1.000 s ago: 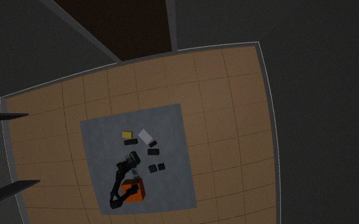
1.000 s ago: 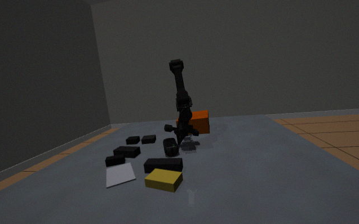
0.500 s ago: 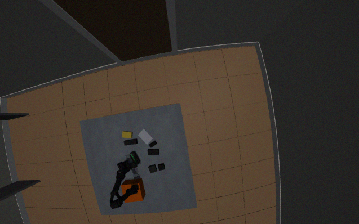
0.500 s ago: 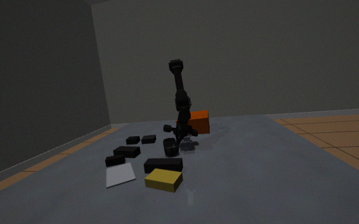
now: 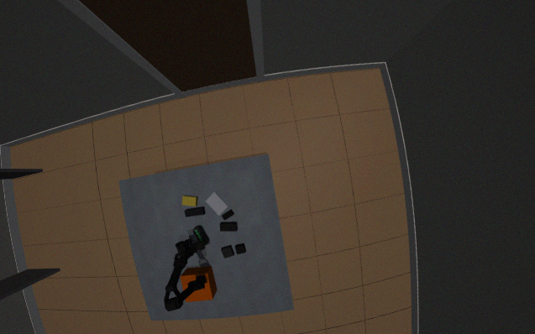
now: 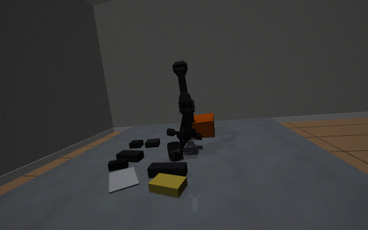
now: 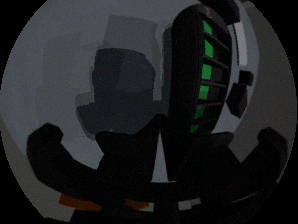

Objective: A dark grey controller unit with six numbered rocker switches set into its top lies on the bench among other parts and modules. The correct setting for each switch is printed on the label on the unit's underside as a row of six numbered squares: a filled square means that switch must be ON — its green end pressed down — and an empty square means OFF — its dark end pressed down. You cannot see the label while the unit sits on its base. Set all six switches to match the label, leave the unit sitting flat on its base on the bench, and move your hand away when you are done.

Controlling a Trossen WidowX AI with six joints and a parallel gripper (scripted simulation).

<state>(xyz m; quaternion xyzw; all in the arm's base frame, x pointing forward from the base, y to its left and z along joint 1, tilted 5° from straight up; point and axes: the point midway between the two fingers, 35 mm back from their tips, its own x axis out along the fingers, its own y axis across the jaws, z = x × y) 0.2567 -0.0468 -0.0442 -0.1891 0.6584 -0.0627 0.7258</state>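
Observation:
The dark controller unit (image 5: 202,234) (image 6: 175,151) (image 7: 182,82) is near the middle of the bench, its switch face up. In the wrist view a row of green switch ends (image 7: 206,72) runs along the face, on the left side of the dark ends. Which ends are pressed cannot be read surely. The label is hidden underneath. My gripper (image 6: 182,148) (image 7: 158,116) is shut and empty, pointing down close beside the unit's long side. Its tips are left of the unit's near end in the wrist view. Whether they touch it, or whether it tilts slightly, cannot be told.
A yellow block (image 5: 189,200) (image 6: 167,184), a long black block (image 5: 195,211) (image 6: 167,169) and a white plate (image 5: 216,203) (image 6: 123,179) lie beyond the unit. Several black modules (image 5: 228,227) (image 6: 130,155) lie to its side. An orange box (image 5: 197,289) (image 6: 203,125) stands by the arm's base.

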